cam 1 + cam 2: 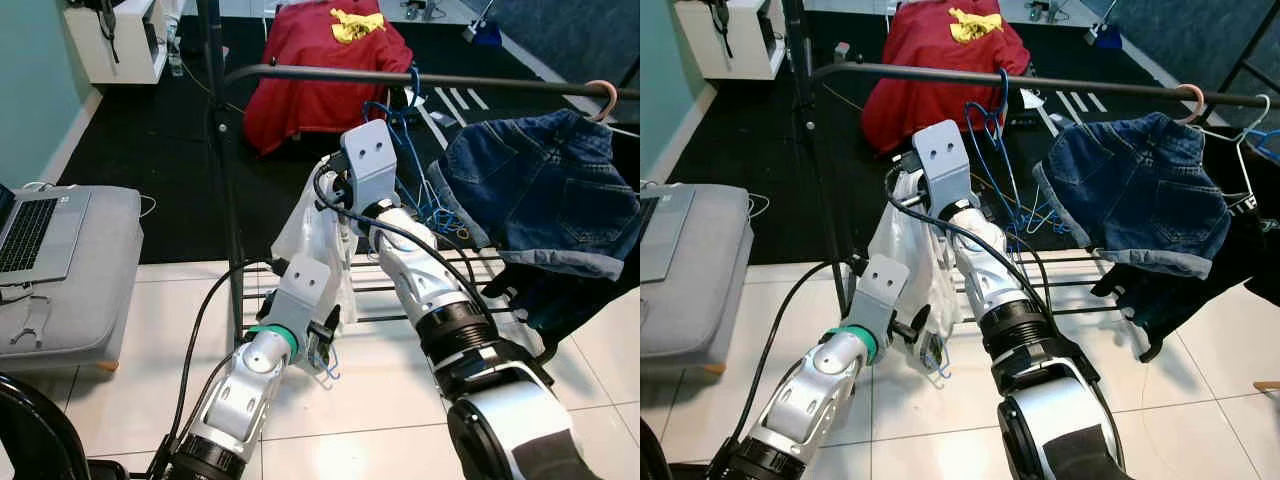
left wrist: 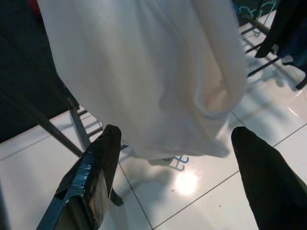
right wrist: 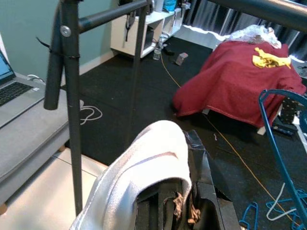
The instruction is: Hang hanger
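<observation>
So the right tool (image 3: 168, 201) is up under the black rail (image 1: 420, 78) of the clothes rack, and its fingers are clamped on a white garment (image 1: 908, 250) — in the right wrist view you can see the white cloth draped right over the top of the closed fingers. The garment hangs down between the two arms, in front of the rack's lower grid shelf (image 1: 400, 290). Whether there's a hanger inside the white garment, I honestly can't tell.

The left tool (image 2: 172, 158) sits lower, just below and beside the bottom hem of the white garment. Its fingers are spread wide apart with nothing between them, the hem hanging just above the gap in the left wrist view.

On the rail itself: a blue hanger (image 1: 992, 120) is hooked on, with a tangle of more blue and white wire hangers dangling below it, just to the right of the right arm. Further right, denim shorts (image 1: 545, 190) hang from a hanger with a pinkish hook (image 1: 603, 95), and a dark garment (image 1: 1180, 290) hangs under them.

Background: a red cloth (image 1: 320, 70) with a yellow patch is draped over something on the black mat behind the rack. Off to the left a laptop (image 1: 30, 230) sits on a grey cushioned bench (image 1: 90, 290). Floor is shiny white tile (image 1: 150, 370).
</observation>
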Motion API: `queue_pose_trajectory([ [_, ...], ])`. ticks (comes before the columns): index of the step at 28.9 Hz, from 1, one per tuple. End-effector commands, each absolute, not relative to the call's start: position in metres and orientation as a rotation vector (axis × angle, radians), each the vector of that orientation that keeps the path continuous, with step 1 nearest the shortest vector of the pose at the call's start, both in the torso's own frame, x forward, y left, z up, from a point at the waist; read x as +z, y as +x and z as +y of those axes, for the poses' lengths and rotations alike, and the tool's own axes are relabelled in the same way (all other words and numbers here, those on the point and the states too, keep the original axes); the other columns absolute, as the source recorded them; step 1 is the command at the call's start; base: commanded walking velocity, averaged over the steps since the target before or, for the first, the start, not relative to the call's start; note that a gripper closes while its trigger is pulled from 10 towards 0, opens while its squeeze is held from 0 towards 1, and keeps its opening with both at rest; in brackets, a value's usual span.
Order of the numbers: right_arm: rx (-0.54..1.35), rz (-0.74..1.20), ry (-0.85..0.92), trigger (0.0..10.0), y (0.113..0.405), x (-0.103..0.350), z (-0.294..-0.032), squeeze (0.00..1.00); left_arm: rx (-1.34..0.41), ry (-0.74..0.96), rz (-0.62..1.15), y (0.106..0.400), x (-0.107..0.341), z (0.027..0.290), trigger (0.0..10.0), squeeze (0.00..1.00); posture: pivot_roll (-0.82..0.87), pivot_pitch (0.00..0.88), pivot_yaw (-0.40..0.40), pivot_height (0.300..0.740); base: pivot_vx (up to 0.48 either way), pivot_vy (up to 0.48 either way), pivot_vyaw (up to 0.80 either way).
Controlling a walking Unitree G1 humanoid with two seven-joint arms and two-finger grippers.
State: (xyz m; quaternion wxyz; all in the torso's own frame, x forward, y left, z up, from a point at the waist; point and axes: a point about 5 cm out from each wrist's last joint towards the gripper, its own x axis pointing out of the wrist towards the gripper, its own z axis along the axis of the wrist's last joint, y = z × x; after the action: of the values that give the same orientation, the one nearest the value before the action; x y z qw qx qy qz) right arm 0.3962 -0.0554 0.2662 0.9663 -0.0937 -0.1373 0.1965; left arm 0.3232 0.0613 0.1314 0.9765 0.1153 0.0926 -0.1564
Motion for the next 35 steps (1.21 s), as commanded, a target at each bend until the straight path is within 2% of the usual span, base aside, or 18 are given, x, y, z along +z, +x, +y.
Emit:
queue_pose_trajectory([
  [1,0.407,-0.297,-0.183,10.0,0.394,0.269,-0.053,0.00,-0.326,0.216,0.210,0.320,0.128,0.059,10.0,0.00,-0.13,0.148,0.008,0.740,0.000,0.000,0.00],
  [15,0.431,-0.275,-0.169,10.0,0.390,0.261,-0.042,0.00,-0.395,0.046,0.187,0.318,0.142,0.037,9.9,0.00,-0.12,0.161,0.010,0.740,0.000,0.000,0.00],
  [17,0.433,-0.274,-0.165,10.0,0.391,0.261,-0.040,0.00,-0.383,0.075,0.173,0.320,0.143,0.036,9.1,0.00,-0.11,0.160,0.010,0.740,0.000,0.000,0.00],
  [18,0.436,-0.280,-0.159,10.0,0.390,0.264,-0.038,0.00,-0.358,0.089,0.183,0.322,0.138,0.037,5.4,0.00,-0.12,0.160,0.009,0.740,0.000,0.000,0.00],
  [19,0.440,-0.287,-0.152,10.0,0.390,0.267,-0.037,0.00,-0.330,0.108,0.190,0.323,0.134,0.037,4.3,0.00,-0.12,0.160,0.009,0.740,0.000,0.000,0.00],
  [20,0.440,-0.287,-0.152,10.0,0.390,0.267,-0.037,0.00,-0.330,0.108,0.190,0.323,0.134,0.037,4.3,0.00,-0.12,0.160,0.009,0.740,0.000,0.000,0.00],
  [21,0.446,-0.294,-0.148,10.0,0.389,0.269,-0.035,0.00,-0.304,0.125,0.194,0.326,0.131,0.037,2.4,0.00,-0.12,0.159,0.010,0.740,0.000,0.000,0.00],
  [22,0.449,-0.299,-0.146,10.0,0.388,0.271,-0.034,0.00,-0.288,0.137,0.196,0.327,0.129,0.038,2.4,0.00,-0.12,0.158,0.010,0.740,0.000,0.000,0.00],
  [23,0.452,-0.304,-0.143,10.0,0.388,0.273,-0.033,0.00,-0.268,0.160,0.192,0.329,0.128,0.039,1.3,0.00,-0.13,0.157,0.011,0.740,0.000,0.000,0.00],
  [25,0.454,-0.308,-0.141,10.0,0.387,0.274,-0.032,0.00,-0.257,0.178,0.187,0.331,0.128,0.039,1.8,0.00,-0.13,0.157,0.011,0.740,0.000,0.000,0.00],
  [26,0.455,-0.310,-0.139,10.0,0.387,0.275,-0.032,0.00,-0.251,0.189,0.184,0.332,0.127,0.040,3.7,0.00,-0.13,0.157,0.011,0.740,0.000,0.000,0.00],
  [27,0.456,-0.314,-0.136,10.0,0.387,0.276,-0.032,0.00,-0.243,0.198,0.178,0.333,0.128,0.040,3.7,0.00,-0.13,0.157,0.013,0.740,0.000,0.000,0.00],
  [28,0.456,-0.319,-0.132,10.0,0.387,0.278,-0.032,0.00,-0.232,0.204,0.178,0.334,0.128,0.041,7.8,0.00,-0.13,0.156,0.015,0.740,0.000,0.000,0.00],
  [29,0.456,-0.322,-0.129,10.0,0.386,0.279,-0.032,0.00,-0.223,0.207,0.178,0.334,0.128,0.042,7.8,0.00,-0.13,0.156,0.015,0.740,0.000,0.000,0.00],
  [30,0.456,-0.328,-0.125,10.0,0.386,0.281,-0.032,0.00,-0.214,0.202,0.180,0.335,0.128,0.042,10.0,0.00,-0.13,0.156,0.015,0.740,0.000,0.000,0.00],
  [33,0.457,-0.331,-0.123,10.0,0.386,0.282,-0.032,0.00,-0.211,0.190,0.185,0.336,0.128,0.042,10.0,0.00,-0.13,0.156,0.016,0.740,0.000,0.000,0.00],
  [34,0.458,-0.334,-0.121,10.0,0.386,0.283,-0.032,0.00,-0.209,0.171,0.187,0.336,0.129,0.041,8.7,0.00,-0.13,0.155,0.015,0.740,0.000,0.000,0.00],
  [35,0.458,-0.334,-0.121,10.0,0.386,0.283,-0.032,0.00,-0.209,0.171,0.187,0.336,0.129,0.041,8.7,0.00,-0.13,0.155,0.015,0.740,0.000,0.000,0.00],
])
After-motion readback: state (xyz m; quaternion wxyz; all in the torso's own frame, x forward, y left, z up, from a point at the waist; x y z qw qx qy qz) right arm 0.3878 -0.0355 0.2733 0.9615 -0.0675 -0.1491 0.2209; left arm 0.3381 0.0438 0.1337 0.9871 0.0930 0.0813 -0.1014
